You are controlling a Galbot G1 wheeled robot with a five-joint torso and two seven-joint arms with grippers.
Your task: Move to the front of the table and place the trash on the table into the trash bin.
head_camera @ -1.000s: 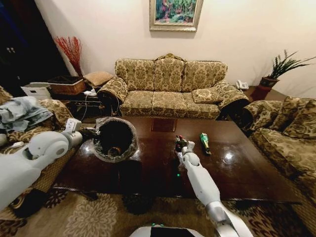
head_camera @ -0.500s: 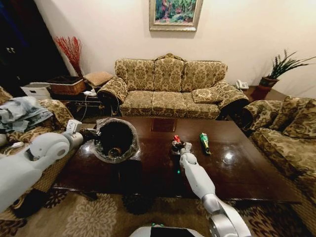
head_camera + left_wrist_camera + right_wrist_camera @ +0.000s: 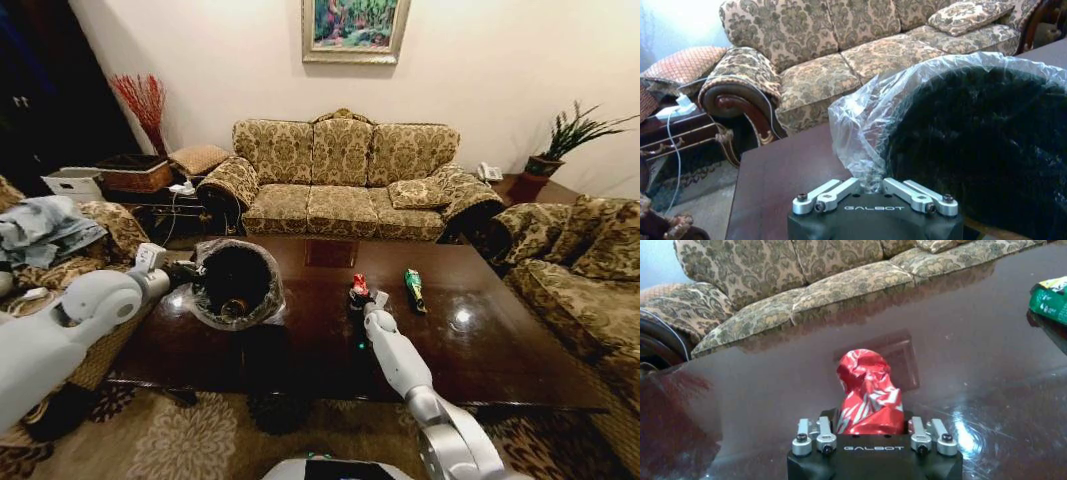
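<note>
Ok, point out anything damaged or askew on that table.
The red can in the right gripper is crushed and crumpled. The trash bin stands tilted on the table, with the left gripper pinching its liner.

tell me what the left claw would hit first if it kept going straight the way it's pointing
Most likely the trash bin: the left claw is shut on its plastic liner, with the black wall just beyond it.

Bin (image 3: 236, 283) sat on table (image 3: 500, 350) left side; bottle (image 3: 414, 289) lay right of centre; crushed can (image 3: 358, 287) btwn them, nearer the bottle.
</note>
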